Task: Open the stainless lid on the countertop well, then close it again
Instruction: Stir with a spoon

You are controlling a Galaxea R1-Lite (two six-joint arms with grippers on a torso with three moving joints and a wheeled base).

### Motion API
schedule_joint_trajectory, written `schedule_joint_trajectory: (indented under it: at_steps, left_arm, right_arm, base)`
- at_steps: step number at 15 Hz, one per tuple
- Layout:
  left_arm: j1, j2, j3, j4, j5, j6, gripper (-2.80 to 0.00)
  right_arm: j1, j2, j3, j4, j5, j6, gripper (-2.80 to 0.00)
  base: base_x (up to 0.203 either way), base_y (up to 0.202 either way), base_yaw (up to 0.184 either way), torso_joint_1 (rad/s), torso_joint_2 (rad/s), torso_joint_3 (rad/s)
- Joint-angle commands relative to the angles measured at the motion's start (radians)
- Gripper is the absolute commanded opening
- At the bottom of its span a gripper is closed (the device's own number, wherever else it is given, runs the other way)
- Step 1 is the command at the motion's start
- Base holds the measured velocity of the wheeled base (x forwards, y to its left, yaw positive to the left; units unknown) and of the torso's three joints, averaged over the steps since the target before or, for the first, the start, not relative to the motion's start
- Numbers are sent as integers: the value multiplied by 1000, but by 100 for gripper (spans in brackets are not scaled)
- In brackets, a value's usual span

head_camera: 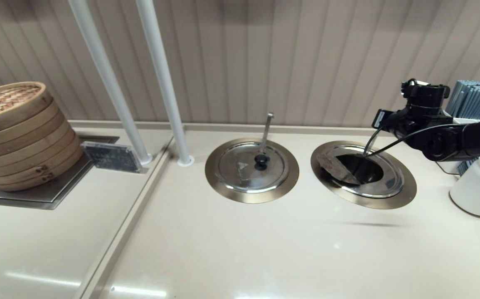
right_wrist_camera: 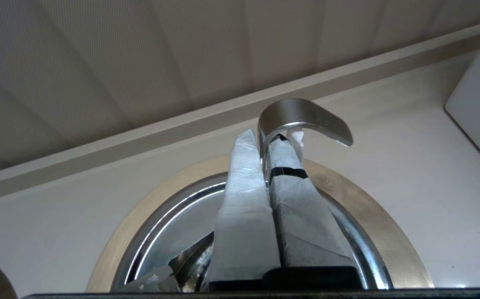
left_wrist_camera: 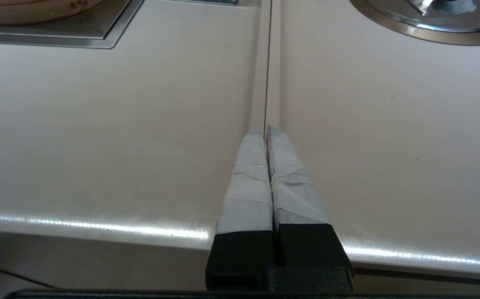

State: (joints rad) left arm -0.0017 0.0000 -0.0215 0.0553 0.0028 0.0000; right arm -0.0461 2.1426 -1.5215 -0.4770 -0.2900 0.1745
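The countertop well (head_camera: 404, 195) sits at the right, with a wide bronze rim (right_wrist_camera: 368, 195). Its stainless lid (head_camera: 387, 182) lies in place, and the large wedge panel (head_camera: 334, 166) is folded back to the left, baring the dark cavity (head_camera: 362, 170). No black knob shows on this lid. A thin steel handle (head_camera: 370, 144) rises out of the opening and ends in a hook (right_wrist_camera: 306, 114). My right gripper (head_camera: 379, 124) (right_wrist_camera: 264, 141) hangs above the well's far side, shut on that hooked handle. My left gripper (left_wrist_camera: 266, 131) is shut and holds nothing, well above the counter near its front edge, outside the head view.
The twin well (head_camera: 223, 182) stands left of it, its lid (head_camera: 240, 166) closed, with a black knob (head_camera: 260, 160) and an upright ladle handle (head_camera: 268, 124). Bamboo steamers (head_camera: 15, 133) are far left. Two white poles (head_camera: 161, 79) stand behind. White pots (head_camera: 478, 187) and a blue rack (head_camera: 476, 97) crowd the right.
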Motion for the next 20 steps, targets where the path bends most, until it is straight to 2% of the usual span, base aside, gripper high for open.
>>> schedule_joint_trajectory:
  at_steps: [1,7,10,11,18,20]
  left_arm:
    - [0,0,0,0,0,0,-280]
    - [0,0,0,1,0,0,-280]
    - [0,0,0,1,0,0,-280]
    - [0,0,0,1,0,0,-280]
    - [0,0,0,0,0,1,-280]
    - [0,0,0,0,0,0,-280]
  right_arm:
    - [-21,-56,-1,-3,0,2,-280]
    - [-15,-95,18,4,15,7,-280]
    - [6,-162,69,6,107,59,-280]
    - [17,-173,78,5,116,70,-280]
    - [29,-161,82,15,120,74,-280]
    - [22,-178,69,92,136,74,-280]
  base:
    - [0,0,0,0,0,0]
    - [0,0,0,0,0,0]
    - [0,0,0,0,0,0]
    - [0,0,0,0,0,0]
    - [0,0,0,0,0,0]
    - [0,0,0,0,0,0]
